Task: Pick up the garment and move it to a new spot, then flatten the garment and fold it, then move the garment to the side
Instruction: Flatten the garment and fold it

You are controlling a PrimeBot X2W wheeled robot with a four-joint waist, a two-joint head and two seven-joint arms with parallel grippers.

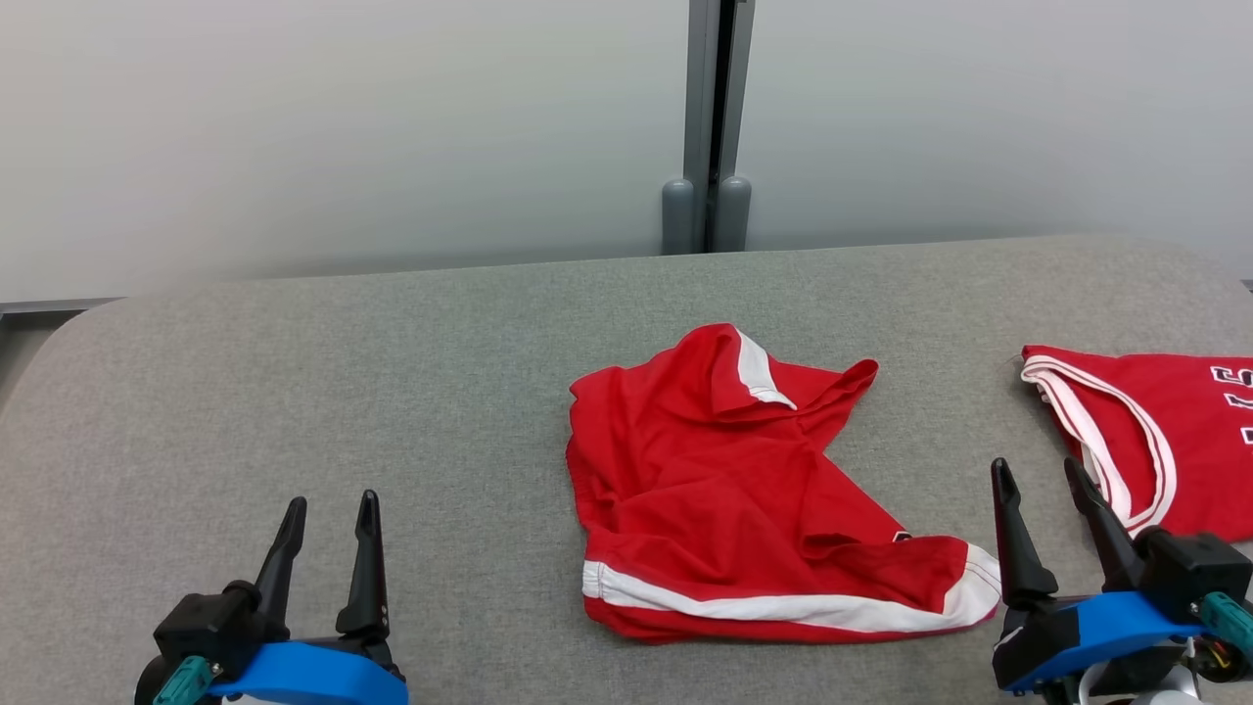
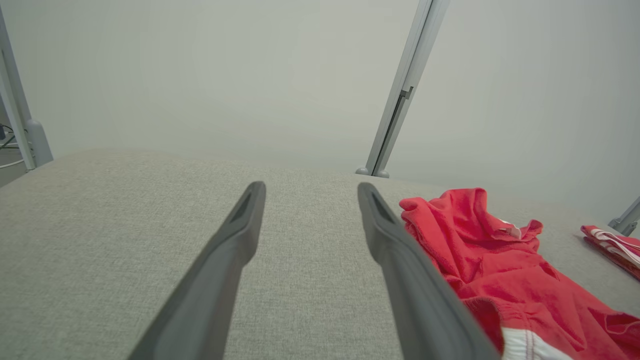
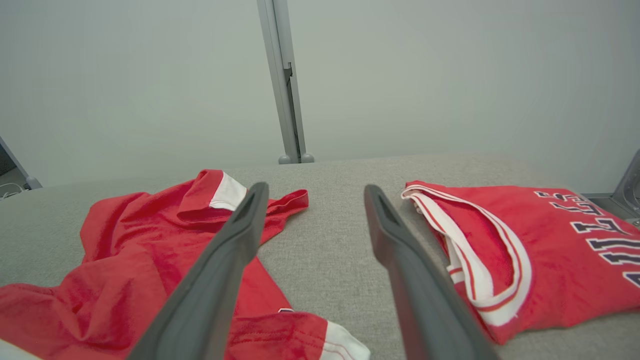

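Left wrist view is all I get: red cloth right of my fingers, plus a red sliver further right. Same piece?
Observer: No. That sliver is a separate red jersey with white trim and dark lettering, lying apart from the crumpled red garment.
Operator: Where's the right gripper?
Observer: The right gripper sits near the front, between the two garments, jaws open, holding nothing.
Operator: My view cuts off the crumpled one's near edge. What's there?
Observer: A white band runs along that edge and ends close beside the right gripper.
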